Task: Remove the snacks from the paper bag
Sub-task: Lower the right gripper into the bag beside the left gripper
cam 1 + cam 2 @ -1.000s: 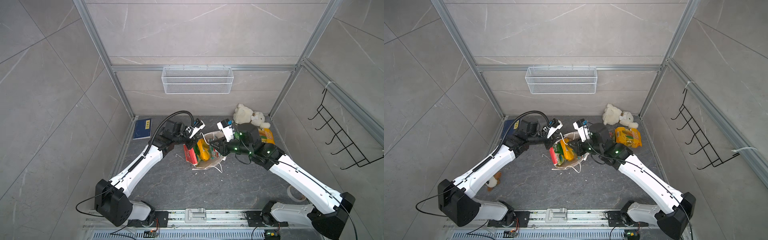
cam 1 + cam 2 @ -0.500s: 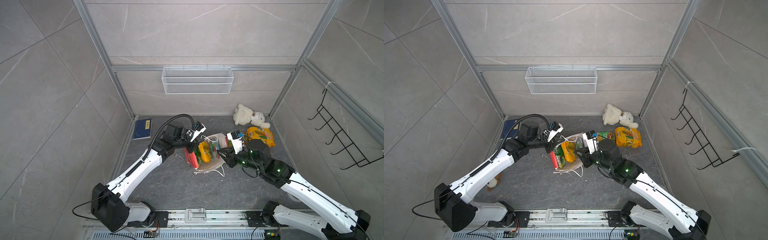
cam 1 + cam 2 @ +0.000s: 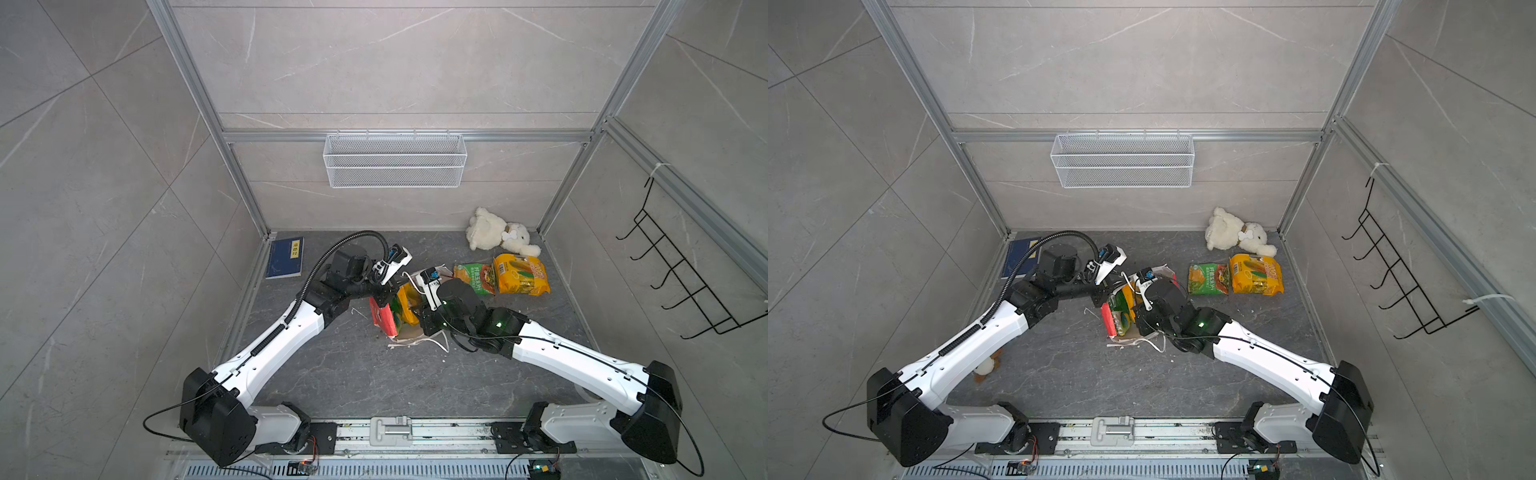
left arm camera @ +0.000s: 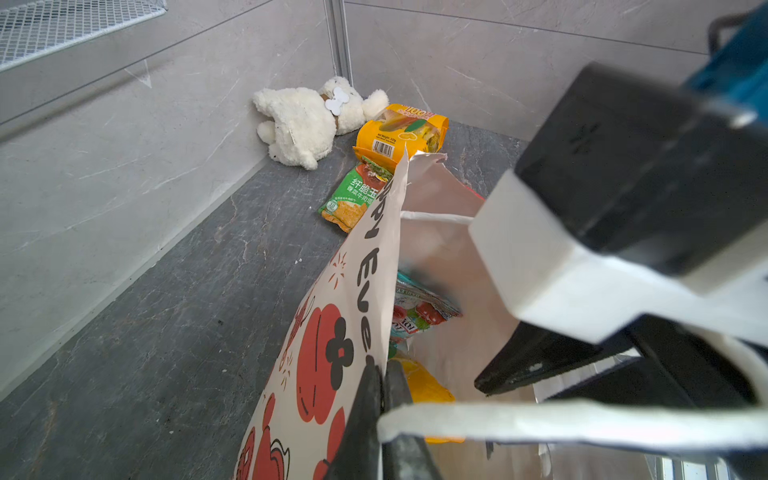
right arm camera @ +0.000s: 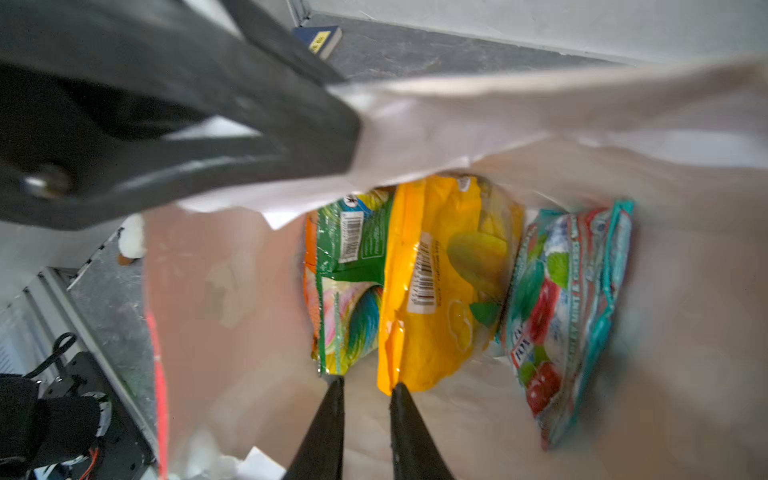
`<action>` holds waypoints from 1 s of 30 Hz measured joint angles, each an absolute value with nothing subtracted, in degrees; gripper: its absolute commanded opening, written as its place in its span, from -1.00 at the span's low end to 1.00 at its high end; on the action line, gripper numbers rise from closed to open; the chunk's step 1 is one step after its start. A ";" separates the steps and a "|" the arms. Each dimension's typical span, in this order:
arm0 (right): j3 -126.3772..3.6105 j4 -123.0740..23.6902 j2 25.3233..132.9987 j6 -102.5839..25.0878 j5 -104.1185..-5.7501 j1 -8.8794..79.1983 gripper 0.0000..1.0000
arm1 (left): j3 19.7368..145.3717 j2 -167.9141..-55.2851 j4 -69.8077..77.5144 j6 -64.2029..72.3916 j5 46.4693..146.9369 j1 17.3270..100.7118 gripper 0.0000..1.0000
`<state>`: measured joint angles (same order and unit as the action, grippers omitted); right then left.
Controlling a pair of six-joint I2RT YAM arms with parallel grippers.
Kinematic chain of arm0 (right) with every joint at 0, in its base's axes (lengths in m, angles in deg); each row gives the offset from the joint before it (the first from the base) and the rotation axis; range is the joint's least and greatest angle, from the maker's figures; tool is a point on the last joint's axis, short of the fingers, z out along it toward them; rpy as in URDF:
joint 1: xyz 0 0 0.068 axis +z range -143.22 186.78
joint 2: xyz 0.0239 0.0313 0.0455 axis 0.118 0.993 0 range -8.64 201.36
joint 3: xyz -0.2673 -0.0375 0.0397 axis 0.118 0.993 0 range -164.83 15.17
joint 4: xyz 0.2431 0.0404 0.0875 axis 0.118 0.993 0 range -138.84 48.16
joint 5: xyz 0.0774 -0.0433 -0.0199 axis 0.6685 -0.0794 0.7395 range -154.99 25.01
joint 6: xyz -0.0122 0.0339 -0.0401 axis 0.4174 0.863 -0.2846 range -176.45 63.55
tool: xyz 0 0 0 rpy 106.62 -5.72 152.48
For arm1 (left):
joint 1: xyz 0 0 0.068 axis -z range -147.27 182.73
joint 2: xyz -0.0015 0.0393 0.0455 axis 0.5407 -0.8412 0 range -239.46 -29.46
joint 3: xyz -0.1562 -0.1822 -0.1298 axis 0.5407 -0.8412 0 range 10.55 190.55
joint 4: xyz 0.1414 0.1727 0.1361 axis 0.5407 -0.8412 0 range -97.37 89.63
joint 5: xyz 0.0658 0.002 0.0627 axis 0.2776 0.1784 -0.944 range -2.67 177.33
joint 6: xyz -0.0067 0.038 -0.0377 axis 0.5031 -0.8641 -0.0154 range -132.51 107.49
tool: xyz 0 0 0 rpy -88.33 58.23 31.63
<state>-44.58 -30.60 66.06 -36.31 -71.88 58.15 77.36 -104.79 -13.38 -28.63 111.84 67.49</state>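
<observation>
Paper bag: I read it as white, printed with red cartoon shapes that carry black flower marks, plus black lettering. Its side panel shows red in both top views.

Inside it I see:
- yellow packet, white barcode label
- green packet, rainbow swirl print
- teal packet, red cherries and green leaves

Toward the tabletop's far right corner:
- green-and-orange packet, white lettering
- yellow-orange packet, corn picture
- cream-white plush toy

Far left corner: blue book, yellow label.

Tabletop: dark grey, pale veins.
</observation>
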 measured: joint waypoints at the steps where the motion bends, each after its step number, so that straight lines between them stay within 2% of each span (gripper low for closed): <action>1: -43.94 -30.97 66.34 -35.96 -72.28 58.15 -0.42 | 77.34 -104.72 -13.29 -28.54 111.82 67.49 -1.00; 8: -43.27 -33.68 70.86 -35.08 -72.69 58.37 -0.19 | 77.34 -104.70 -13.08 -27.89 111.41 67.49 -1.00; 24: -48.10 -33.01 79.65 -33.49 -81.02 59.33 0.01 | 77.34 -104.70 -12.62 -27.69 110.93 67.45 -1.00; 27: -49.71 -32.37 81.44 -32.90 -82.40 59.42 -0.06 | 77.34 -104.70 -12.27 -27.69 110.03 67.27 -1.00; 30: -51.24 -32.00 83.34 -32.07 -83.82 59.55 -0.41 | 77.34 -104.70 -11.92 -27.69 109.35 67.03 -1.00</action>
<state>-51.24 -32.00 83.34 -32.07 -83.82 59.55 77.34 -104.70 -11.92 -27.69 109.35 67.03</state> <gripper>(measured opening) 0.378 0.045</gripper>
